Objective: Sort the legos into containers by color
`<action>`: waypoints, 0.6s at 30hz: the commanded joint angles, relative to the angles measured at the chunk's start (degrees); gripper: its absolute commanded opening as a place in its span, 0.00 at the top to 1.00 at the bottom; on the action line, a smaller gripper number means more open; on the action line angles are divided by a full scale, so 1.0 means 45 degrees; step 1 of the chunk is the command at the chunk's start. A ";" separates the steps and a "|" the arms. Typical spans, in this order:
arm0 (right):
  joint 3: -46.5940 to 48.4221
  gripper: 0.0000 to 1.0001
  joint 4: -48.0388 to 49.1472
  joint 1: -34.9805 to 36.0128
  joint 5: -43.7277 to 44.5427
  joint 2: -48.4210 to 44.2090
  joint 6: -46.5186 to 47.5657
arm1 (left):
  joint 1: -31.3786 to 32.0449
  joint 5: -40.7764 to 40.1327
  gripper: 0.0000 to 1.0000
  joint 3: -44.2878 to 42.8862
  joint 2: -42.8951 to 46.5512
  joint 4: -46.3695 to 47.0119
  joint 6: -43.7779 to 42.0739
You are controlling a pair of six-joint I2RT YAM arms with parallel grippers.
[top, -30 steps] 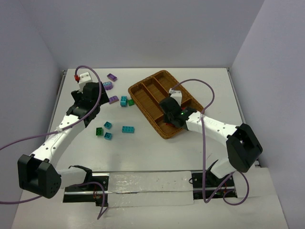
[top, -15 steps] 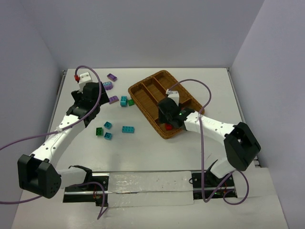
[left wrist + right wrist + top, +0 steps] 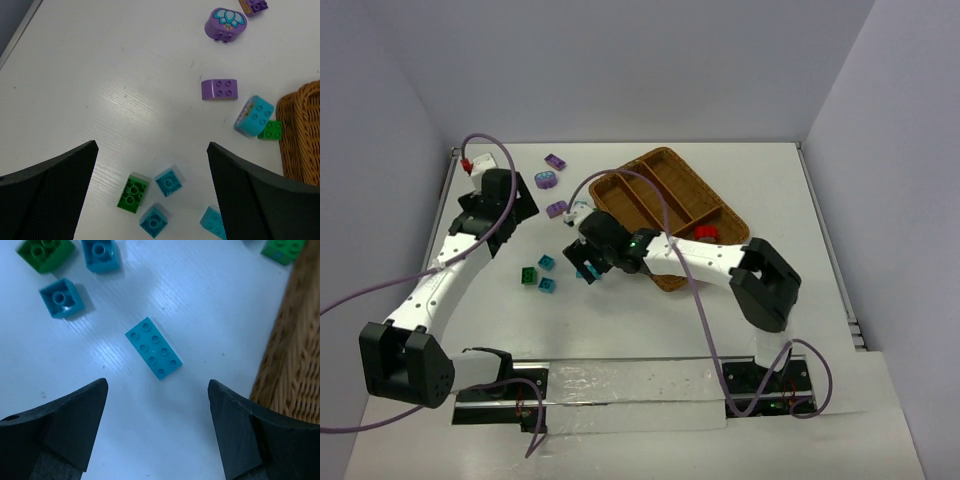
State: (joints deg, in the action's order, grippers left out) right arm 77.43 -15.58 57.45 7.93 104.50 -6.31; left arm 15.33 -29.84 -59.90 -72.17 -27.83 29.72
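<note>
Right pincer [image 3: 156, 405] was held open over a teal brick [image 3: 153, 348] on the white surface [image 3: 210, 300], beside the wicker tray [image 3: 290, 355]. Left pincer [image 3: 150, 170] was spread open above loose legos [image 3: 219, 90]. A red brick [image 3: 706, 232] was seen in the tray; pale walls [image 3: 620, 70] enclosed everything.
</note>
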 commanded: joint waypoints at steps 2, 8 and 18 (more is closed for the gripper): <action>0.1769 0.12 -0.0966 -0.0071 -0.1282 0.1428 0.2101 | -0.0682 0.1375 0.01 -0.1061 -0.0444 -0.0698 0.0182; 0.3062 0.12 -0.1577 -0.0060 -0.1491 0.3039 0.2397 | -0.0712 0.1827 0.01 -0.1317 -0.0836 -0.1043 0.0170; 0.3360 0.21 -0.1381 -0.0219 -0.1691 0.4204 0.2171 | -0.0712 0.1573 0.01 -0.1298 -0.0733 -0.1062 0.0074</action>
State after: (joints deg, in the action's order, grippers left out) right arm 90.09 -22.06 57.18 1.01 121.79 3.09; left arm 12.32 -23.09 -63.11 -76.01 -32.45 29.85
